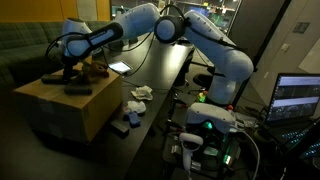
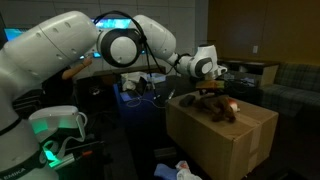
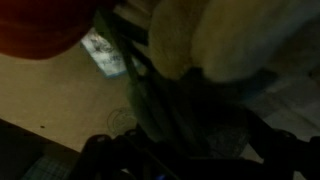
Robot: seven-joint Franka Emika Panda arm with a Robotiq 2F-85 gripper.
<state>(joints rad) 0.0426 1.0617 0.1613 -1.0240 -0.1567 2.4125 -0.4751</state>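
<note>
A cardboard box (image 1: 70, 108) stands on the dark table; it shows in both exterior views (image 2: 228, 138). A brown plush toy (image 2: 222, 109) with a red part lies on its top, and it also shows in an exterior view (image 1: 96, 70). My gripper (image 1: 68, 74) hangs just above the box top, next to the toy (image 2: 205, 92). The wrist view is dark and blurred. It shows cream plush (image 3: 215, 40), something red (image 3: 40, 25) and the cardboard surface (image 3: 60, 100) very close. The fingers are lost in shadow.
A flat dark object (image 1: 78, 90) lies on the box top. Crumpled white items (image 1: 140, 93) lie on the long dark table (image 1: 165, 75). A lit laptop screen (image 1: 297, 97) is at the side. A couch (image 2: 290, 80) stands behind. Small items (image 1: 125, 125) lie on the table.
</note>
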